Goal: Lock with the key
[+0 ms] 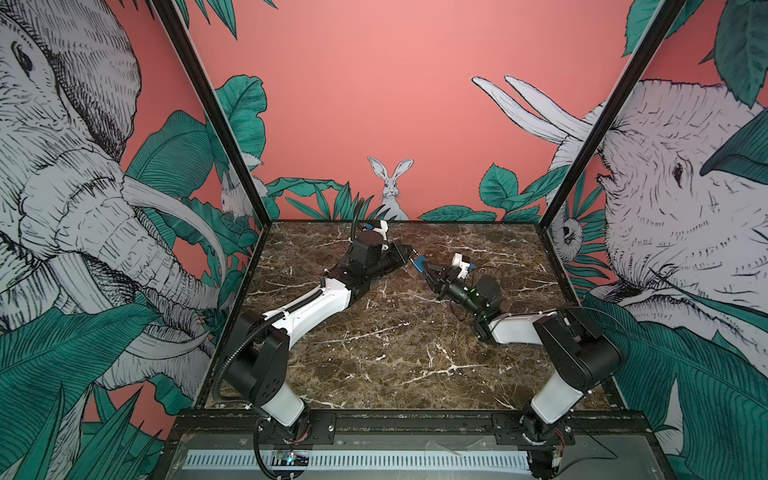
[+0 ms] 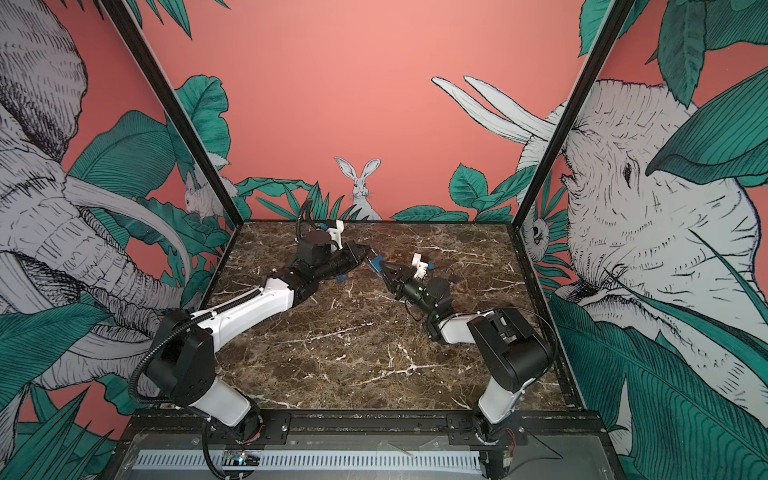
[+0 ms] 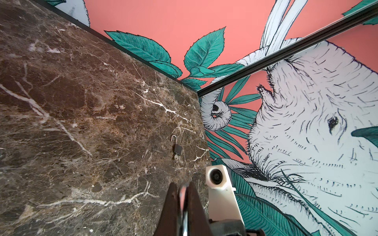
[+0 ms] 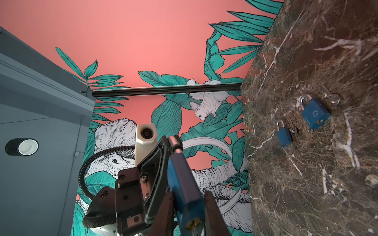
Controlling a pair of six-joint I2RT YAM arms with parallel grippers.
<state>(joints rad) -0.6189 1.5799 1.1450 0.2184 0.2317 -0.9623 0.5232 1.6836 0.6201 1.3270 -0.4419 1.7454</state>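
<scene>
Under the left forearm, near the middle of the bench, lie a larger blue padlock and a smaller blue padlock, a key just beside the larger; both top views hide them almost wholly. Toward the far edge, the left gripper has its jaws pressed together on the shiny shackle of the held padlock, which is off the bench; the right gripper pinches its blue body; its keyhole end shows at the bottom of the frame, but I cannot tell whether a key sits there. Toward the right edge lies 1 small dark padlock, shackle open; what sits at its base is too small to make out.
</scene>
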